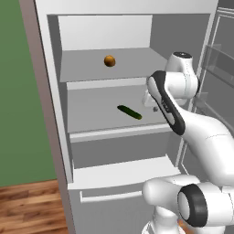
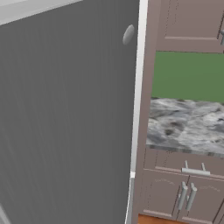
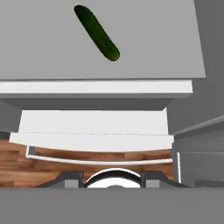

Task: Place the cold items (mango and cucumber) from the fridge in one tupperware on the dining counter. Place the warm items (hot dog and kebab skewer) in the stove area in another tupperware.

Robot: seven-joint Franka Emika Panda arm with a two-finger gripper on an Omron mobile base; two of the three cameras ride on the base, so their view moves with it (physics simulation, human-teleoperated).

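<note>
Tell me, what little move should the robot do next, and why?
Probably reach the gripper farther in over the middle shelf toward the cucumber. The cucumber lies loose there, the gripper is beside it and holds nothing, and the mango sits higher, on the shelf above.

The white arm (image 1: 183, 123) rose from the five o'clock corner of the left base view, bent at a dark elbow joint and reached toward ten o'clock. Its wrist sat high near one o'clock; whether the jaws stood apart could not be made out.
</note>
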